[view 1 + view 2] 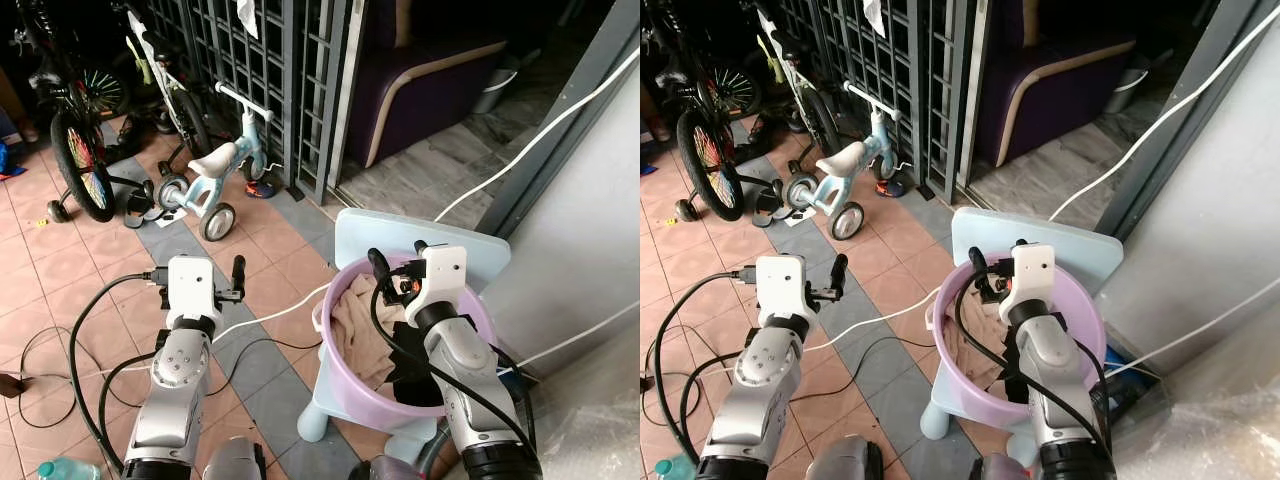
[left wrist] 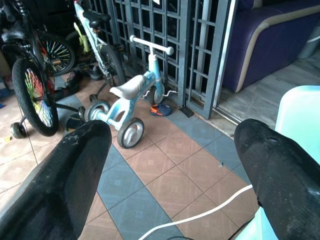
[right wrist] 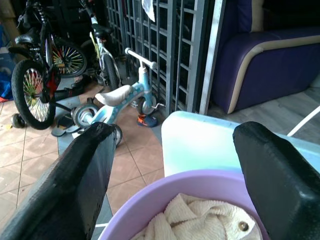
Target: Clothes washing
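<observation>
A purple basin [image 1: 329, 345] stands on a light blue plastic chair [image 1: 400, 232] at my right. Inside it lie a beige garment [image 1: 358, 318] and a black garment [image 1: 415, 388]. My right gripper [image 1: 398, 258] hovers over the far rim of the basin, open, with nothing between its fingers; in the right wrist view the beige garment [image 3: 200, 220] lies just below them. My left gripper [image 2: 170, 165] is held out over the tiled floor to the left of the basin, open and empty, one black finger [image 1: 238, 270] showing beside its white wrist housing.
A white cable [image 1: 270, 315] crosses the tiles toward the chair; black cables [image 1: 40, 350] loop at the left. A child's balance bike [image 1: 215, 175] and bicycles [image 1: 75, 150] stand before a metal gate [image 1: 270, 60]. A purple sofa [image 1: 440, 80] is behind it. A grey wall [image 1: 590, 220] closes the right.
</observation>
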Available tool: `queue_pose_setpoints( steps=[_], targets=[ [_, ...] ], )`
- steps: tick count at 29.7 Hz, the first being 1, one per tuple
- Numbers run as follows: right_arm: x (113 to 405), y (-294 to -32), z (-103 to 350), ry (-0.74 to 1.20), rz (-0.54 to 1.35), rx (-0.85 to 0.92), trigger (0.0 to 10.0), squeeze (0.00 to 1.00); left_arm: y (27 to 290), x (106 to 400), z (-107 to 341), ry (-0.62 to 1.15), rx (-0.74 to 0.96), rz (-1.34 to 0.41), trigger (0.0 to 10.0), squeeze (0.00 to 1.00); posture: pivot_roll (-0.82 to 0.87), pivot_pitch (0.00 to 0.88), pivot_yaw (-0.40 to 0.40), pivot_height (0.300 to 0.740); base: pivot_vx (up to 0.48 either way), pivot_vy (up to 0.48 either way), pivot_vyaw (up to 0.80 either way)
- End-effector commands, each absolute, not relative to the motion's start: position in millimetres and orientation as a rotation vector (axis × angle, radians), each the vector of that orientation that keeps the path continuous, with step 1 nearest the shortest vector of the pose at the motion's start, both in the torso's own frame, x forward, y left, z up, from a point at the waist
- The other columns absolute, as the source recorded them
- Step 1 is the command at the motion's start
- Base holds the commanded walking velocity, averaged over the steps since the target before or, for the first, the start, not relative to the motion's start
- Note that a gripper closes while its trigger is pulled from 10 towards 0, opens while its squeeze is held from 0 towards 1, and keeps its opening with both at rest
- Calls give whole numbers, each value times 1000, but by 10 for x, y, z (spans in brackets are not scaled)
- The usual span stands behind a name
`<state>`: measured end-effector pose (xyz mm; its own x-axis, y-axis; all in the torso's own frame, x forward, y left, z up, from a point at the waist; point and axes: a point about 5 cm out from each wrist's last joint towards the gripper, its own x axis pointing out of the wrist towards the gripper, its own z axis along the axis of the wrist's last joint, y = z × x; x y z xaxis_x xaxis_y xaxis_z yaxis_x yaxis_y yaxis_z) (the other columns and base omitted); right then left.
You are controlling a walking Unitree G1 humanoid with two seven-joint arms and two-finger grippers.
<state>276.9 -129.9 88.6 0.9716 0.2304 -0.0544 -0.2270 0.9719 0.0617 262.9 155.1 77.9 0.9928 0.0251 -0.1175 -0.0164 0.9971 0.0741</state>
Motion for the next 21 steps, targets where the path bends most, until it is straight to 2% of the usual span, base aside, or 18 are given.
queue_pose_setpoints(
  steps=[1, 7, 21],
  targets=[
    [2772, -1283, 930, 54, 242, 57, 10000, 0, 1555, 2608, 773, 126, 72, 28, 10000, 0, 19, 0, -35, 656, 0, 0, 0],
    [2781, -1260, 940, 60, 263, 54, 10000, 0, 1568, 2611, 775, 130, 72, 37, 10000, 0, 20, 0, -33, 621, 0, 0, 0],
    [2912, -1220, 999, 60, 385, -31, 10000, 0, 1642, 2604, 796, 146, 51, 86, 10000, 0, 42, 0, -47, 621, 0, 0, 0]
  ],
)
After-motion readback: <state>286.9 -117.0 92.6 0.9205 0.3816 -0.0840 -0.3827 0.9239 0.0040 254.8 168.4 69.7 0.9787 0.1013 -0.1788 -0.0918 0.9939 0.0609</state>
